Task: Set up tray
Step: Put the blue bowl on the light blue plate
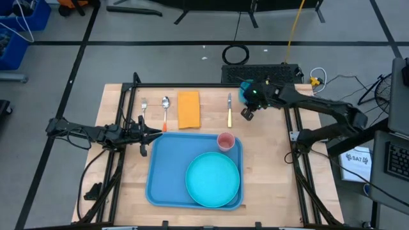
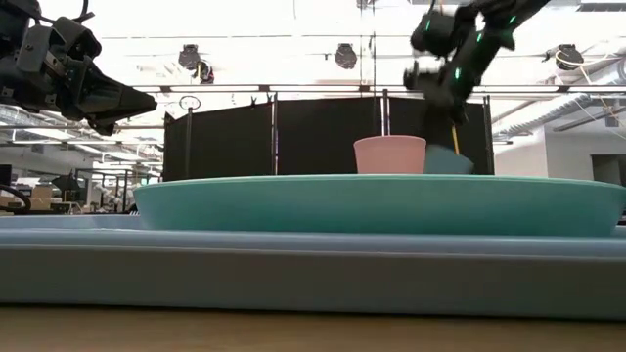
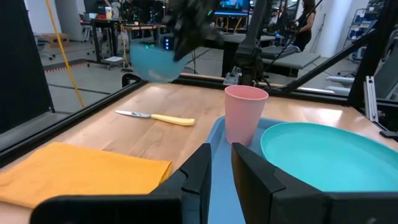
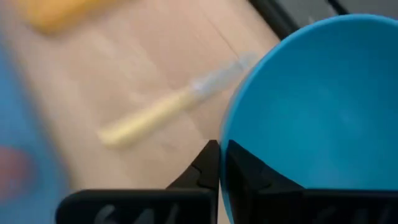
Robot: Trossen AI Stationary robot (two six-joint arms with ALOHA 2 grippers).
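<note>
Tray (image 1: 163, 176) is seen lying flat on the near middle of the table (image 1: 268, 179), with a turquoise plate (image 1: 213, 179) seated in its right half and a pink cup (image 1: 225, 141) standing upright in its far right corner. Beyond the tray's far edge, a fork (image 1: 144, 106), a spoon (image 1: 165, 105), an orange napkin (image 1: 188, 109) and a yellow-handled knife (image 1: 229, 112) are laid out in a row on the bare wood.

Right gripper (image 4: 222, 163) is held above the far right of the table, beside the knife, with its fingers pinched onto the rim of a blue bowl (image 4: 317, 118); the bowl is carried clear of the surface. Left gripper (image 3: 221, 168) is parked well above the tray's far left corner, its fingers nearly closed with only a narrow gap, and nothing is held.

Risk is judged to lie in the thin rim grip: the bowl could swing or slip if it is moved quickly. The cup stands on the likely path to the tray and could be knocked over by a low pass. A tilted release onto the plate could send the bowl sliding.
</note>
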